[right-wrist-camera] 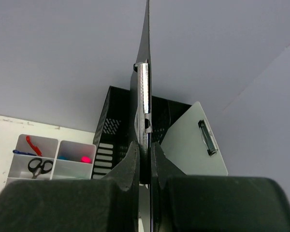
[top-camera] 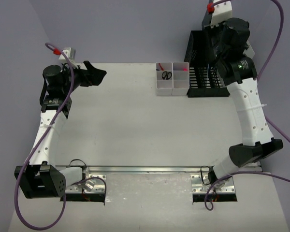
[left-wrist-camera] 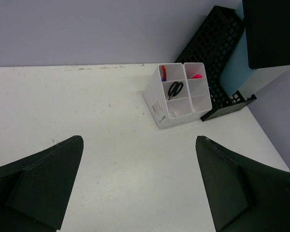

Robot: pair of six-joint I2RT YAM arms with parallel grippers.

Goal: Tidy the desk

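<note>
The desk (top-camera: 135,125) is a broad off-white top with a metal rail along its near edge. My left gripper (left-wrist-camera: 139,139) hovers open over the far-left part of the desk (left-wrist-camera: 87,106), nothing between its fingers. My right gripper (right-wrist-camera: 145,154) is shut on a thin black clipboard (right-wrist-camera: 144,87), held edge-on with its metal clip up, above the black mesh file rack (right-wrist-camera: 113,116). From the left wrist view that black clipboard (left-wrist-camera: 273,31) shows as a dark panel over the rack (left-wrist-camera: 212,53). A pale clipboard (right-wrist-camera: 191,145) leans in the rack.
White compartment bins (top-camera: 171,79) stand just left of the file rack (top-camera: 203,72) at the far edge. The bins (left-wrist-camera: 179,96) hold black scissors (left-wrist-camera: 175,89), a red and blue pen (left-wrist-camera: 163,73) and something pink (left-wrist-camera: 197,76). A wall runs behind them.
</note>
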